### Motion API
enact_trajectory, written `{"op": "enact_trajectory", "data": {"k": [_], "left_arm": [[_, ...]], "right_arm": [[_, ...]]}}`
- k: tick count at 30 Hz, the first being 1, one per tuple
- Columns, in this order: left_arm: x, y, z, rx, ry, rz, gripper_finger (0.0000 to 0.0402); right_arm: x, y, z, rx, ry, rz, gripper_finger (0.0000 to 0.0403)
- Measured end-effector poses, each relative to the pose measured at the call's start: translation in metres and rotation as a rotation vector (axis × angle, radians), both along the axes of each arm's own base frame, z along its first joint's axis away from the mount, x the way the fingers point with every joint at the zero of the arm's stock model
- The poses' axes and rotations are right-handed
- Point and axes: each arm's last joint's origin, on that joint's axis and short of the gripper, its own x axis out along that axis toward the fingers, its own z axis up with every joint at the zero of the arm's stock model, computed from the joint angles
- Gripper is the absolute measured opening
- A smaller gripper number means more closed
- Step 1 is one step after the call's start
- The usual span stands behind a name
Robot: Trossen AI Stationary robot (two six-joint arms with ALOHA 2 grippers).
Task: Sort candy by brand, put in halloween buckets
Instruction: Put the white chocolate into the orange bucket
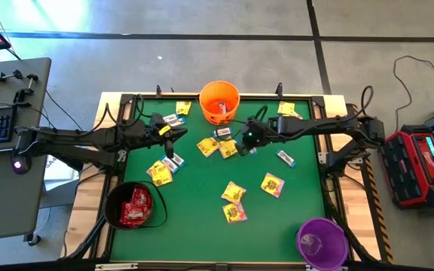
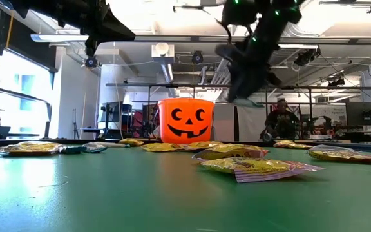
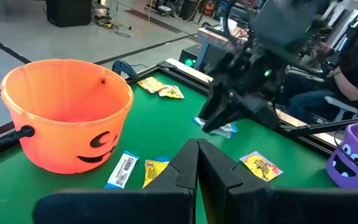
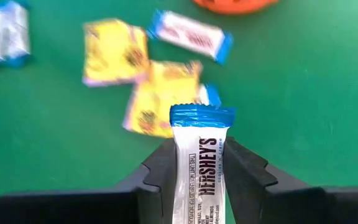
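The left arm reaches in from the table's left side, its left gripper point(image 1: 173, 134) held above the surface with the two dark fingers point(image 3: 185, 168) pressed flat together. The right arm stretches in from the right side toward the table's middle, its right gripper point(image 1: 247, 144) raised off the surface, pointing downward, its fingers point(image 4: 244, 171) clamped on either side of a white-and-blue candy packet point(image 4: 199, 165).

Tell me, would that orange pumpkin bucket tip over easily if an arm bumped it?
Probably it would slide or tip: the orange bucket looks like thin, light plastic, and no candy shows inside it in the left wrist view. Its rim is wider than its base, which likely makes it less steady.
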Motion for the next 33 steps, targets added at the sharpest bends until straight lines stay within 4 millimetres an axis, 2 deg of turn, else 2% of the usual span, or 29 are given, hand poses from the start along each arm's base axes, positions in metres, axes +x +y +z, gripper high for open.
{"op": "enact_trajectory", "data": {"k": [7, 18, 33], "left_arm": [[0.0, 0.0, 0.0, 0.007, 0.002, 0.005, 0.0], [-0.001, 0.001, 0.0, 0.058, 0.021, 0.038, 0.0], [-0.001, 0.001, 0.0, 0.068, 0.025, 0.038, 0.0]], "right_arm": [[0.012, -0.007, 0.034, -0.064, -0.099, 0.046, 0.0094], [0.023, -0.034, 0.077, -0.187, -0.272, 0.065, 0.0094], [0.027, -0.047, 0.088, -0.224, -0.398, 0.031, 0.0094]]}}
